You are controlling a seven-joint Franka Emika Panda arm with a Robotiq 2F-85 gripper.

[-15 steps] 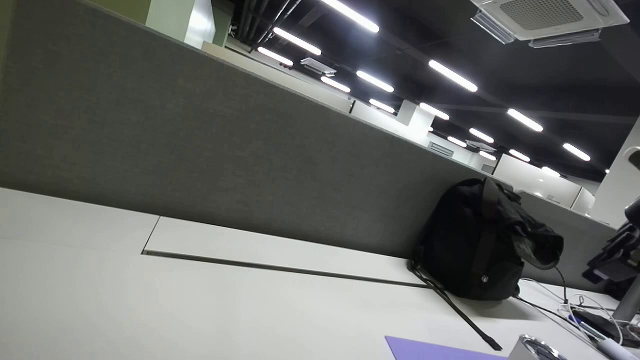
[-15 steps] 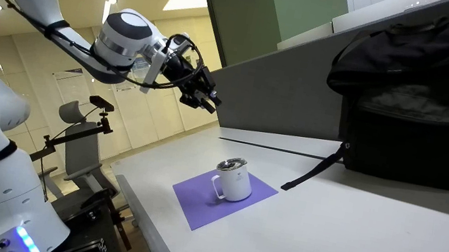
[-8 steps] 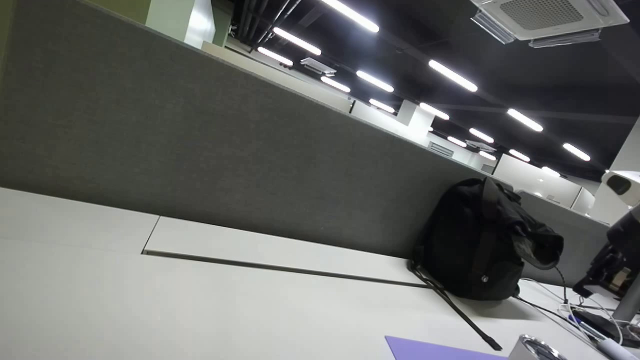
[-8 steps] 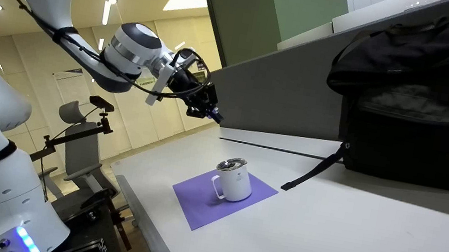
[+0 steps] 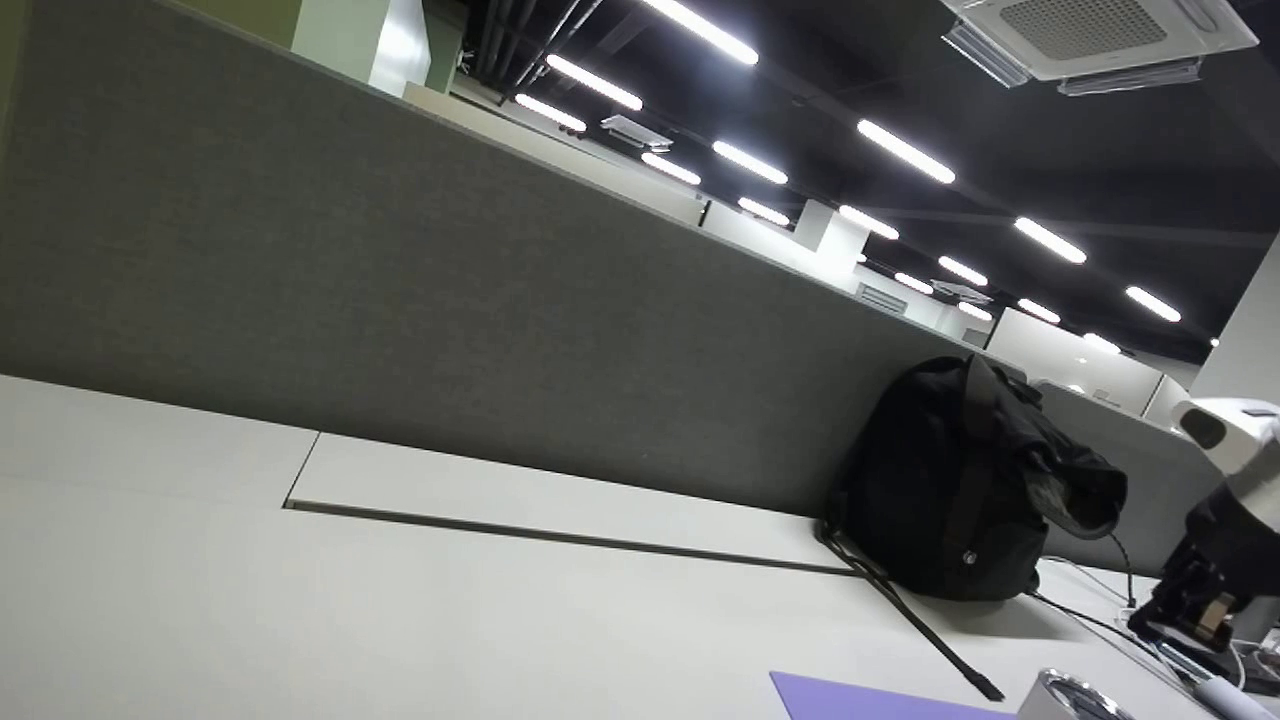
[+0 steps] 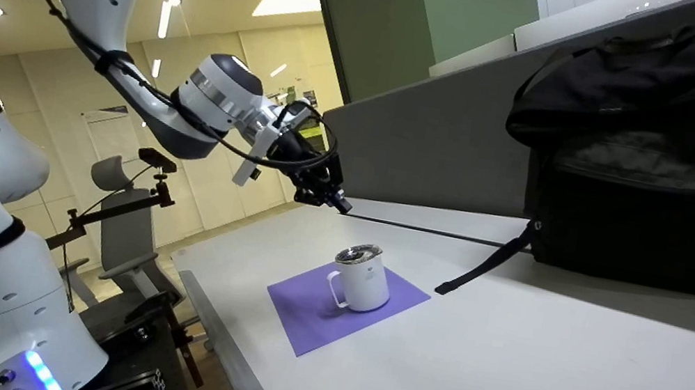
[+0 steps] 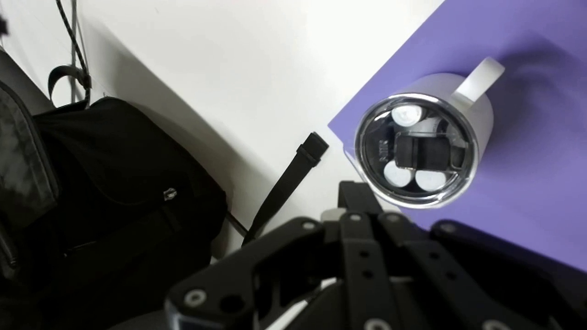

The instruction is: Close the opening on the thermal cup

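Note:
The thermal cup is white with a handle and stands upright on a purple sheet; it shows in an exterior view (image 6: 367, 289) and in the wrist view (image 7: 479, 112). Only its rim shows at the bottom edge in an exterior view (image 5: 1068, 695). Its clear lid (image 7: 377, 165) has a black slider (image 7: 422, 152), with a small dark slot at the slider's right end and several white round patches around it. My gripper (image 6: 342, 204) is above and behind the cup, apart from it, tip pointing down. In the wrist view its fingers (image 7: 360, 197) are together, empty, just below the lid's rim.
The purple sheet (image 6: 305, 319) lies on the white table (image 6: 501, 376). A black backpack (image 6: 647, 217) stands against the grey partition (image 6: 438, 161), its strap (image 6: 483, 267) reaching toward the sheet. Cables and a monitor stand base are near the arm in an exterior view (image 5: 1215, 690).
My gripper has moved down and forward toward the cup. Its fingers were apart one second ago and are together now. The cup and sheet have not moved.

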